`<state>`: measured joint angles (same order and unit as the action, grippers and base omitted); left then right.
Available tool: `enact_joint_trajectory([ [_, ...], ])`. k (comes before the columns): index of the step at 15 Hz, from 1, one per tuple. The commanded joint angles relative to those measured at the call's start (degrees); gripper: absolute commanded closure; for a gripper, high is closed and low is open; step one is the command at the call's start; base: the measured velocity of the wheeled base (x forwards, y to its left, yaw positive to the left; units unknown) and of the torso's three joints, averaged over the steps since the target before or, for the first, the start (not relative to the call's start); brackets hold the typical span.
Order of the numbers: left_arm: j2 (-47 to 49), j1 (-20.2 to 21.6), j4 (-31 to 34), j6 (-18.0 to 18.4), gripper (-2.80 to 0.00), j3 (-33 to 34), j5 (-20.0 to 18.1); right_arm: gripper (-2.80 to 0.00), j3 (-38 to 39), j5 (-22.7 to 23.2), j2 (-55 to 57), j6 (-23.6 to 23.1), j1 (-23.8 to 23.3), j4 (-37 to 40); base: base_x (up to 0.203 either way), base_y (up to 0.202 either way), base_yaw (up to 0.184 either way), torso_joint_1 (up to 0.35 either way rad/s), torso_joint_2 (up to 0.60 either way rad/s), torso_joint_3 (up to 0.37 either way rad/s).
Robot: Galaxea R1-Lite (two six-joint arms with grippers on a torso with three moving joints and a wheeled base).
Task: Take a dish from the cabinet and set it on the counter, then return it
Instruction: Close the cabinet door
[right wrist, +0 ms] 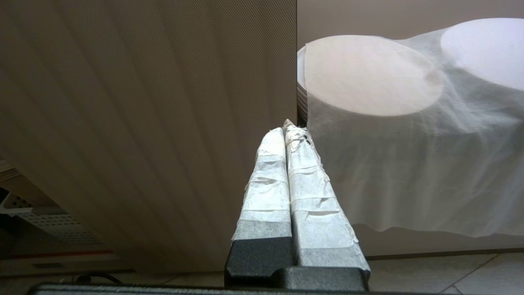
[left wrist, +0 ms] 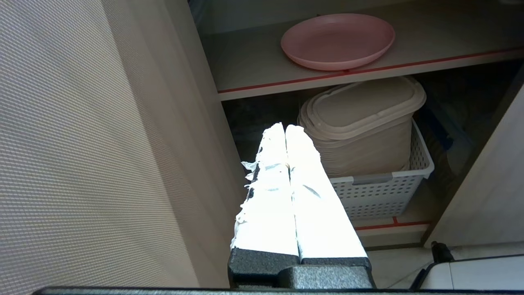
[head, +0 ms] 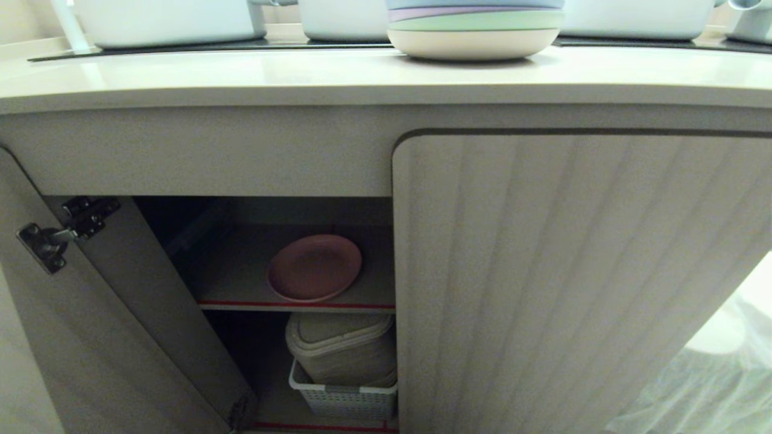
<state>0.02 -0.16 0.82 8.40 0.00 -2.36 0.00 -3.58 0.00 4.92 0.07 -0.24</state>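
So we saw pink plate [head: 314, 267], round w/ low rim, on upper cabinet shelf [head: 241, 271]; left gripper [left wrist: 285, 128] & right gripper [right wrist: 285, 126] both pinched closed, empty.

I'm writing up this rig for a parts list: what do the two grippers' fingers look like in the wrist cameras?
The left gripper has two long tapering fingers wrapped in white tape, frayed along one edge, rising from black textured bases. The right gripper matches: two tapered fingers banded with wrinkled white tape, ragged at the tips, on the same black textured bases. No cables or markings show on either.
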Motion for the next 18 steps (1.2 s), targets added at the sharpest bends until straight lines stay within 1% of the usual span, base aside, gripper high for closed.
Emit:
enact_joint_trajectory([
  [1,0.0,0.0,0.0,0.0,0.0,0.0,0.0,0.0,0.0,0.0,0.0,0.0,0.0,0.0,0.0,0.0,0.0,0.0,0.0,0.0],
  [3,0.0,0.0,0.0,0.0,0.0,0.0,0.0,0.0,0.0,0.0,0.0,0.0,0.0,0.0,-0.152,0.0,0.0,0.006,0.0,-0.002],
  [18,0.0,0.0,0.1,-0.8,0.0,0.0,0.1,0.0,0.0,0.0,0.0,0.0,0.0,0.0,-0.195,0.0,0.0,0.003,0.0,0.002],
])
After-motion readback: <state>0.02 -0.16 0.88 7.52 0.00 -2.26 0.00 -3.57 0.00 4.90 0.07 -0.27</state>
